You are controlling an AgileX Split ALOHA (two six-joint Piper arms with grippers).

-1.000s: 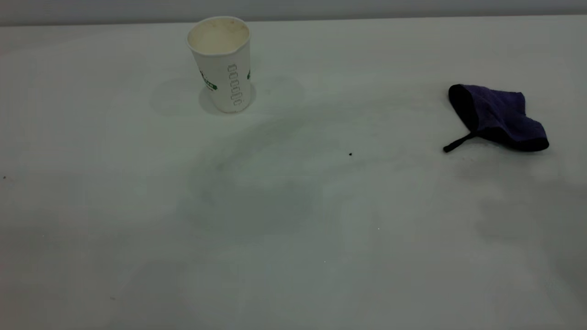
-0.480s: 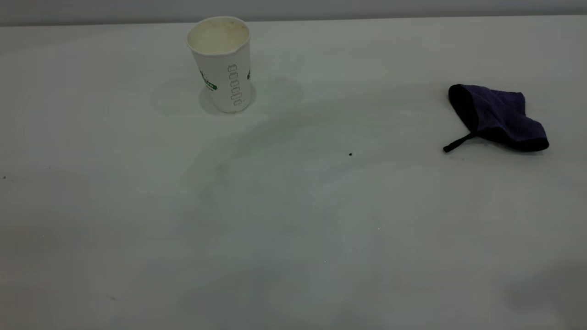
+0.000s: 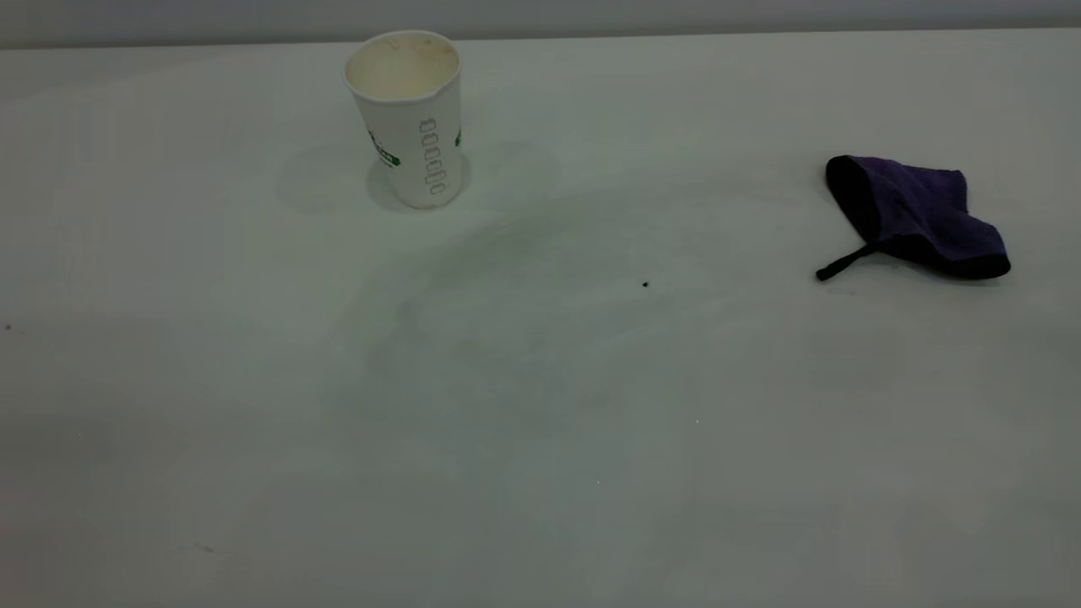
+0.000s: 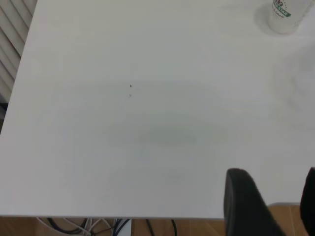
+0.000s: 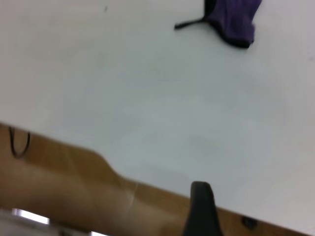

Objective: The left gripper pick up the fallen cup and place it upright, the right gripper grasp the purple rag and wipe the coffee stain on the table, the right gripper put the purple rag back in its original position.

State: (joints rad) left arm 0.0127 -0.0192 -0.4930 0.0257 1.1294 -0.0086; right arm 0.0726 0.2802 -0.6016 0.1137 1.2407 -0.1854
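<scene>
The cup (image 3: 409,118) stands upright at the far left of the table (image 3: 540,473), mouth up; its base also shows in the left wrist view (image 4: 285,17). The purple rag (image 3: 920,215) lies crumpled at the right, its black loop tail toward the middle; it also shows in the right wrist view (image 5: 234,17). No round coffee stain shows, only faint smear marks (image 3: 473,338). Neither gripper is in the exterior view. My left gripper (image 4: 275,173) is open and empty over the table's near edge, far from the cup. One finger (image 5: 201,199) of my right gripper shows over the near edge, far from the rag.
A tiny black speck (image 3: 645,285) lies mid-table. The table's near edge (image 4: 147,216) borders a wooden floor with cables (image 4: 88,226) below it. A wall (image 3: 540,17) runs behind the far edge.
The cup and rag have not moved. A dark shadow on the table at the front right has slid off toward the near edge and is gone.
</scene>
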